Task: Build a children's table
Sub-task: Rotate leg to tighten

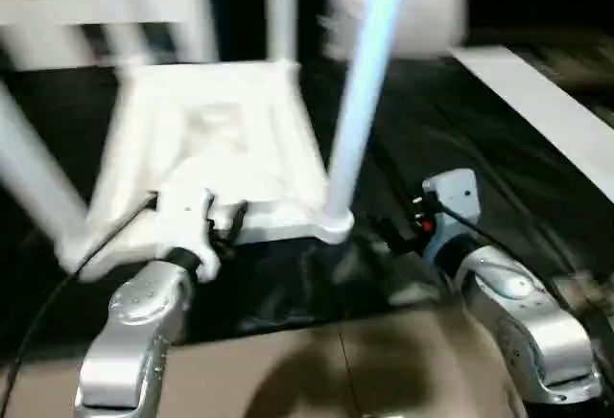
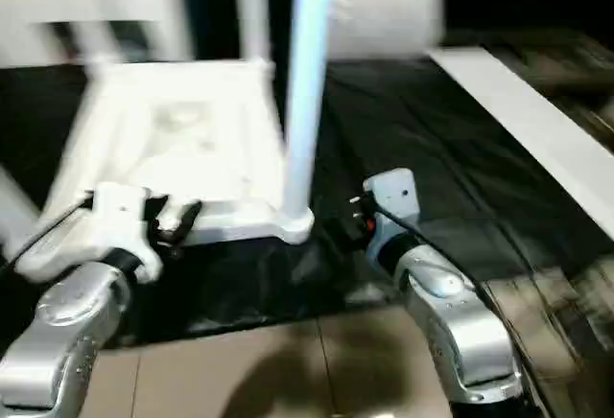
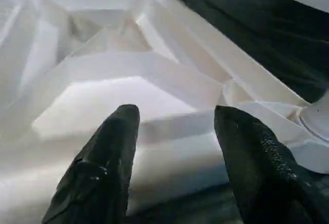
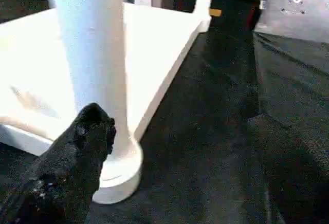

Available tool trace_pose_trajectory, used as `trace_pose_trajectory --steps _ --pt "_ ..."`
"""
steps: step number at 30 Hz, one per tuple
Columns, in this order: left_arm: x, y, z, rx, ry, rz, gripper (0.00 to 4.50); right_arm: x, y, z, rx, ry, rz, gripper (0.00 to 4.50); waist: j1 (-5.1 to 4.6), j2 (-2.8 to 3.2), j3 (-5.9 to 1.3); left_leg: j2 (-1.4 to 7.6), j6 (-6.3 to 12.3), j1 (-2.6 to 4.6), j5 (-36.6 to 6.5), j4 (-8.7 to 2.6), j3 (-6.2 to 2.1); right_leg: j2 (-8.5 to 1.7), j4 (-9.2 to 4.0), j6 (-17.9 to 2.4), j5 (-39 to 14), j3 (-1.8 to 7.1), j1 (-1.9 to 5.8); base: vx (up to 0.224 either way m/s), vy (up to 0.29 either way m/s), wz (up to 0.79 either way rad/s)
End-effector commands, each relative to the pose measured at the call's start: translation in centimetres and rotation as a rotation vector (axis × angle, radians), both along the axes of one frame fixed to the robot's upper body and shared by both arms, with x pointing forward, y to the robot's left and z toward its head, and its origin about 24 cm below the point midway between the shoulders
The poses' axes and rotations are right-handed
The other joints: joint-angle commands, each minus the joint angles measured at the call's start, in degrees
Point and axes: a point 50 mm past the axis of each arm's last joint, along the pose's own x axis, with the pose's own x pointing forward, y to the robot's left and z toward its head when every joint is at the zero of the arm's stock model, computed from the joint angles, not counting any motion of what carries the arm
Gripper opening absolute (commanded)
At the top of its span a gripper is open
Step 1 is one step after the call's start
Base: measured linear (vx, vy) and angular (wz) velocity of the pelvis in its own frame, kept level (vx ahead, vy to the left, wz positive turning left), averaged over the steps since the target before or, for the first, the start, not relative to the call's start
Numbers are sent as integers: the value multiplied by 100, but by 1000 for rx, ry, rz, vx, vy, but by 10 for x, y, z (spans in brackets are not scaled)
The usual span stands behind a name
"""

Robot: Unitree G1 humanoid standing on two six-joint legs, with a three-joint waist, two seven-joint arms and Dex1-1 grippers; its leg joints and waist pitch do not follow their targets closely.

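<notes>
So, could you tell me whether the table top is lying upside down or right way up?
Upside down: the table top shows its ribbed underside, and a leg rises from its near corner socket.

Black cloth over brown floor, white furniture behind.

Upright leg cut off at top edge, far white furniture blurred, right tool's second finger dark against black cloth

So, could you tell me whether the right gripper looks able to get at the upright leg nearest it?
Probably yes: the right gripper stands open beside that leg, with bare black cloth between them.
</notes>
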Motion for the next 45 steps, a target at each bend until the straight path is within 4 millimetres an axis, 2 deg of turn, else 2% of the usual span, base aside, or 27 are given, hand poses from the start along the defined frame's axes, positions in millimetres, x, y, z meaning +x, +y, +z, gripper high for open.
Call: trace_pose_trajectory --steps 1,2,3,4,5,6,7,8,9,10,11,12,14,17,21,24,26,27,28,30,31,33,34,36,37,40,45 --pt "1 1 3 19 -9 6 265 -1 0 6 56 -52 8 450 239 -144 -246 -94 335 -211 -210 100 271 -1104 -914 1894 -2085 1223 576 -14 -142 35" --pt "1 1 3 15 -12 2 265 -1 -1 4 74 -26 10 450 368 -122 -245 45 369 -245 -142 76 160 -1278 -865 1700 -1787 1339 634 -15 -79 6" --pt "1 1 3 14 -12 1 265 -1 -2 4 78 -20 9 450 414 -99 -206 86 391 -174 -35 -3 149 -1265 -918 1461 -1739 1265 565 0 0 0" --pt "1 1 4 9 -15 -3 265 -4 -2 2 111 4 34 450 467 -3 -184 150 496 -123 219 -218 175 -1115 -959 781 -1678 1074 562 0 0 0" --pt "0 1 4 8 -17 -6 265 -5 -1 1 129 10 55 450 506 80 -195 251 673 50 384 -436 247 -926 -1017 256 -1890 884 487 0 0 0" --pt "0 2 4 7 -19 -5 265 -6 -2 1 137 8 61 450 441 174 -166 553 771 153 102 -717 181 -599 -934 97 -2035 670 393 -21 62 4" --pt "0 2 4 7 -20 -5 265 -7 -2 1 140 7 64 450 382 216 -191 769 795 271 -219 -778 95 -542 -876 32 -1886 638 339 -21 62 4" --pt "-2 4 5 3 -25 -15 265 -10 -4 -1 146 4 83 450 295 319 -245 1089 673 406 -614 -852 -24 -529 -668 -173 -968 680 289 -21 75 7" --pt "-2 4 5 3 -25 -15 265 -10 -4 -1 146 4 83 450 246 321 -266 1148 620 363 -698 -881 -35 -555 -564 -228 -528 695 317 0 0 0" --pt "-4 4 4 5 -28 -30 284 -12 -5 -2 149 5 107 450 207 280 -218 1065 477 277 -966 -905 43 -647 -577 -286 -245 784 321 -30 78 5" --pt "-5 5 4 10 -29 -40 294 -14 -5 -3 151 6 127 450 188 211 -186 830 257 200 -1259 -863 179 -800 -729 -352 -606 871 398 -30 61 0" --pt "-7 5 4 7 -31 -57 294 -17 -5 -4 153 10 156 450 200 194 -164 681 137 181 -1321 -832 278 -867 -868 -299 -1460 873 440 -52 80 0" --pt "-7 5 6 -8 -36 -78 313 -21 -3 -3 159 14 203 450 172 175 -123 634 112 237 -1369 -806 330 -867 -1052 -5 -2698 817 393 0 0 0" --pt "-4 7 12 -22 -41 -124 341 -25 2 0 156 39 298 450 63 207 -149 714 137 190 -1311 -869 261 -753 -1021 133 -2327 752 410 0 0 0" --pt "2 11 21 14 -32 -187 380 -19 2 3 143 59 310 450 -20 181 -100 644 154 191 -1387 -857 284 -784 -1044 74 -2537 761 373 0 0 0" --pt "9 13 32 48 -28 -250 400 -4 4 4 125 86 290 450 -45 95 -92 625 214 189 -990 -844 305 -777 -1021 -20 -2438 769 354 0 0 0" --pt "14 14 37 78 -31 -272 415 4 10 4 96 96 308 450 -52 171 -78 689 211 203 -735 -862 297 -730 -952 -184 -1716 789 321 0 0 0" --pt "14 14 37 77 -30 -273 423 4 10 4 96 98 311 450 -69 138 -78 704 233 184 -677 -868 294 -723 -916 -232 -1506 795 343 55 1 3" --pt "14 12 37 75 -19 -292 429 4 14 5 96 101 327 450 -42 220 -100 717 255 195 -516 -843 286 -740 -840 -377 -1054 810 347 55 1 3" --pt "13 10 36 80 -11 -306 436 5 15 7 100 100 331 450 -51 170 -139 713 361 150 -105 -811 298 -752 -733 -590 -344 821 399 58 0 1" --pt "12 9 36 86 -4 -317 444 6 17 9 109 98 330 450 -16 263 -125 695 448 126 149 -778 301 -766 -681 -697 76 829 381 53 -3 0" --pt "9 9 35 86 3 -324 444 6 18 11 119 98 330 450 -20 210 -166 697 657 94 529 -740 298 -746 -592 -805 701 815 406 0 0 0" --pt "9 8 35 90 6 -331 444 7 19 10 113 103 334 450 -30 205 -120 687 809 52 635 -737 300 -748 -573 -864 863 808 399 0 0 0" --pt "8 8 34 96 10 -339 444 7 19 9 103 107 336 450 -22 228 -87 696 894 60 443 -742 315 -764 -636 -846 519 800 388 0 0 0" --pt "8 8 34 101 14 -343 444 8 19 8 96 110 336 450 -27 263 -44 701 845 70 203 -757 325 -743 -703 -795 120 792 370 0 0 0" --pt "10 9 34 102 18 -357 444 11 20 10 81 115 332 450 -40 253 33 673 666 93 -175 -791 346 -735 -816 -605 -916 795 366 0 0 0" --pt "10 9 35 114 22 -384 444 12 22 15 72 112 353 450 -71 283 69 717 527 117 -249 -824 319 -729 -811 -579 -921 819 328 0 0 0"
